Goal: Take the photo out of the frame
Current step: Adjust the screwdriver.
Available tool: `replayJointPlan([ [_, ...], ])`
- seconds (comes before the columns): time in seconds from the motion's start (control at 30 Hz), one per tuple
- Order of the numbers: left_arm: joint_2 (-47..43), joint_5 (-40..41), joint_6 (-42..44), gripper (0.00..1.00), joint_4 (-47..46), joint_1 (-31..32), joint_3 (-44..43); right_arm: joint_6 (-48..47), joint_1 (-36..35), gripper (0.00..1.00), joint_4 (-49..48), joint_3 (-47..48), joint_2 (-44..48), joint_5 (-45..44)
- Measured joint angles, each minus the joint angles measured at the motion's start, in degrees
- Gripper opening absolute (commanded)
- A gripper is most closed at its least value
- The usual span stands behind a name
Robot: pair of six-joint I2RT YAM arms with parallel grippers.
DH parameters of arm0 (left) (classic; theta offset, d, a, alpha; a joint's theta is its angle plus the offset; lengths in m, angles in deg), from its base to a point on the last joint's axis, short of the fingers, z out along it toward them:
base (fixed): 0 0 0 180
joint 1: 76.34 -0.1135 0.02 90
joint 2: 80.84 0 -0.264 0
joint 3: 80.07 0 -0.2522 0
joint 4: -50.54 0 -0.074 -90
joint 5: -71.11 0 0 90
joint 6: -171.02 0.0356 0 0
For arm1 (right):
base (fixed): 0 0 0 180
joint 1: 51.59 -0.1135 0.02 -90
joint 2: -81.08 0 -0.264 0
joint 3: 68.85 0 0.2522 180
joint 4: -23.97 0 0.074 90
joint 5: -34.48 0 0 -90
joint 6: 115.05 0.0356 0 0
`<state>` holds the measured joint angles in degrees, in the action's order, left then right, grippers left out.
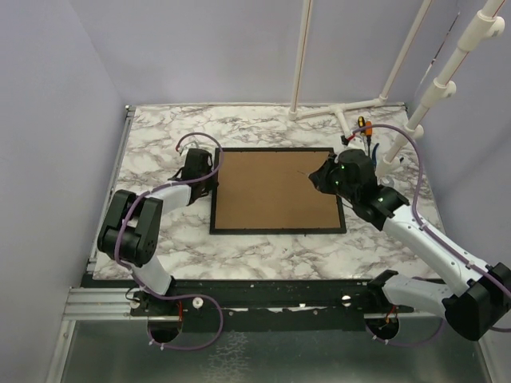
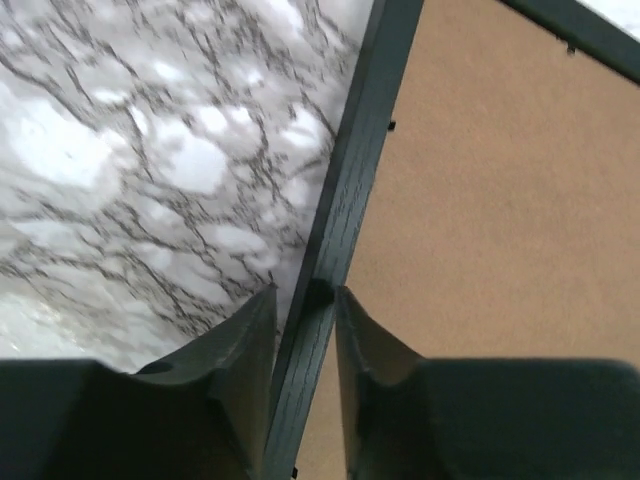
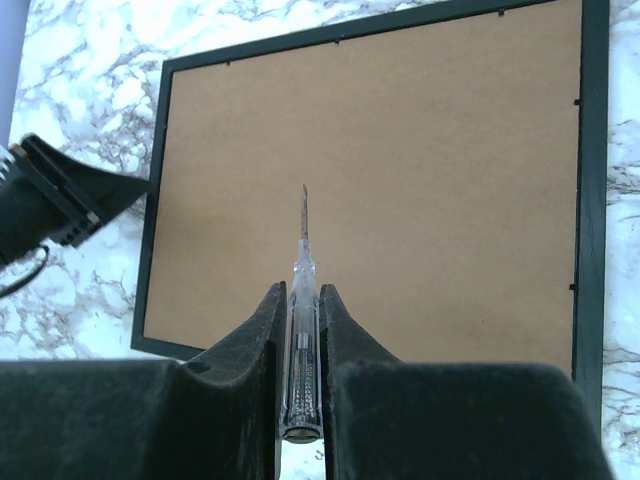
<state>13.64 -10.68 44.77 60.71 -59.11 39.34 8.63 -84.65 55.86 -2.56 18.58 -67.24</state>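
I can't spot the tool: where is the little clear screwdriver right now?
The screwdriver is pinched between the right arm's fingers, pointing out over the brown back of the frame, near its right side in the top view.

A white pipe stand (image 1: 343,112) sits on the marble table (image 1: 263,247), a clear-handled screwdriver (image 3: 302,290) above.

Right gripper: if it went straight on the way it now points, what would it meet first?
The right gripper holds a screwdriver aimed at the frame; its tip would probably meet the brown back first; depth is unclear.
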Motion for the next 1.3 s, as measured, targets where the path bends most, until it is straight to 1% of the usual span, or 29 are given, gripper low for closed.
replayJointPlan([
  [0.1,0.3,0.3,-0.3,0.47,0.3,-1.2,-1.9,-0.5,0.0,0.01,0.2,0.0,-1.0,1.2],
  [0.17,-0.7,0.2,-0.4,0.47,0.3,-1.1,-2.3,-0.7,0.0,0.01,0.4,0.0,-1.4,2.1],
  [0.23,-3.1,-0.2,-0.3,0.48,0.6,-0.7,-2.3,-0.8,0.0,0.0,0.4,0.0,-1.5,2.8],
  [0.3,-7.0,-1.2,-0.1,0.52,0.6,-0.2,-1.8,-1.2,0.0,0.01,0.4,0.0,-1.7,3.8],
  [0.37,-11.1,-1.4,0.3,0.54,0.0,1.3,-0.5,-1.6,0.0,0.01,0.5,0.0,-2.4,4.7],
  [0.4,-13.6,-1.4,0.8,0.54,-0.5,2.8,0.5,-1.9,0.0,0.01,1.1,0.4,-3.1,5.2],
  [0.43,-17.0,-1.3,1.7,0.55,-1.6,6.5,2.0,-2.2,0.0,0.0,1.7,0.9,-4.1,5.9],
  [0.47,-18.6,-1.5,2.1,0.55,-2.4,8.8,2.6,-2.5,0.0,0.01,2.6,1.7,-5.2,6.6],
  [0.5,-20.7,-2.0,3.1,0.55,-4.5,12.5,3.9,-2.9,0.0,0.01,3.5,2.6,-6.3,7.4],
  [0.57,-23.3,-3.7,4.7,0.53,-7.9,17.9,6.4,-3.8,0.0,0.01,5.8,5.0,-8.2,9.5],
  [0.6,-24.5,-4.9,6.3,0.51,-11.3,19.5,8.0,-4.2,0.0,0.01,7.2,6.3,-9.1,10.5],
  [0.67,-26.5,-6.0,7.7,0.51,-13.6,21.0,11.5,-5.1,0.0,0.01,9.7,8.7,-10.2,12.6],
  [0.77,-28.8,-8.2,12.5,0.5,-18.6,23.3,16.2,-6.4,0.0,0.01,13.4,12.2,-11.5,16.0],
  [0.9,-29.4,-8.9,20.1,0.48,-22.3,29.5,17.3,-7.8,0.0,0.01,17.3,15.4,-12.9,20.4],
  [1.03,-29.4,-8.9,27.6,0.47,-26.2,33.5,17.7,-8.9,0.0,0.01,20.6,17.6,-13.9,23.5],
  [1.1,-29.4,-8.5,31.4,0.49,-28.5,34.5,18.6,-9.5,0.0,0.01,21.9,18.3,-14.4,24.8],
  [1.13,-29.4,-8.5,33.9,0.54,-30.1,34.9,19.4,-9.8,0.0,0.01,22.5,18.6,-14.6,25.4],
  [1.17,-29.4,-8.5,35.6,0.56,-31.2,35.2,20.1,-9.9,0.0,0.01,22.8,18.7,-14.7,26.0],
  [1.3,-28.8,-9.2,44.4,0.57,-34.1,36.3,21.9,-10.8,0.0,0.01,24.5,18.7,-14.7,27.5],
])
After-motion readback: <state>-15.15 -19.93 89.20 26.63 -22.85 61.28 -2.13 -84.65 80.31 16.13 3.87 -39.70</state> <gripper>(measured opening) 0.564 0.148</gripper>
